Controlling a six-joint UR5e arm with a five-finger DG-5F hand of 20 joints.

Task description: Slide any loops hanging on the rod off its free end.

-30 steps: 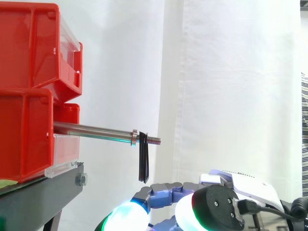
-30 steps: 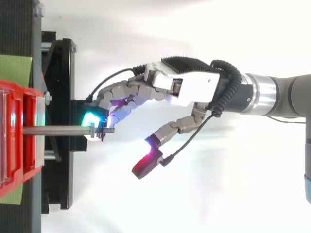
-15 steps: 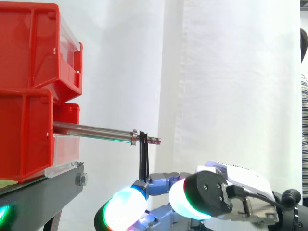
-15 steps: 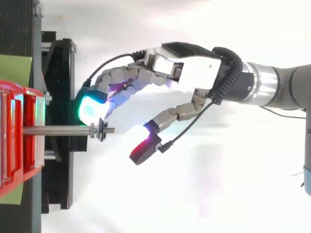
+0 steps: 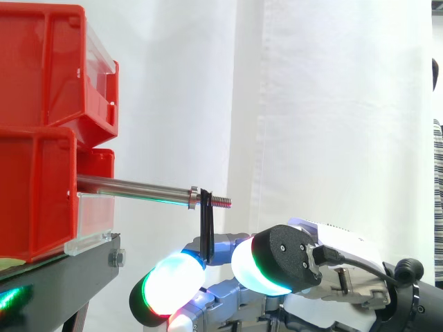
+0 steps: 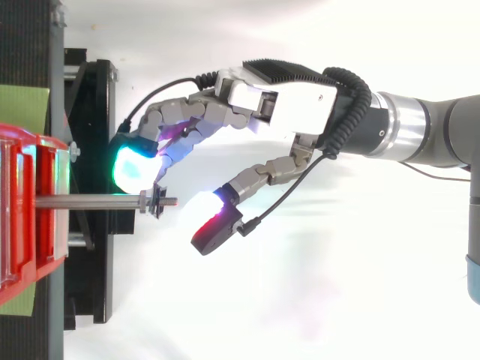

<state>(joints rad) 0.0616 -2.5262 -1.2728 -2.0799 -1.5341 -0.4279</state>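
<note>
A steel rod point(image 5: 131, 188) sticks out of the lower red bin point(image 5: 34, 194) toward the right and ends in a threaded tip point(image 5: 221, 202). A black loop point(image 5: 206, 223) hangs on it just past the nut, close to the free end; in the top view the loop point(image 6: 156, 204) sits at the same spot. My hand point(image 6: 292, 112) reaches in from the right, open, with relaxed fingers. Its glowing fingertips point(image 5: 169, 294) lie under and beside the loop's lower end. The thumb point(image 6: 217, 229) stands apart on the rod's other side. Nothing is held.
Two red bins are stacked on a black stand point(image 5: 62, 277) at the left, in front of a white curtain. A person's striped sleeve point(image 5: 437, 200) shows at the right edge of the side view.
My hand has risen and moved left toward the bins, bringing its fingertips up to the bottom of the loop. The loop has stayed at the same place on the rod.
</note>
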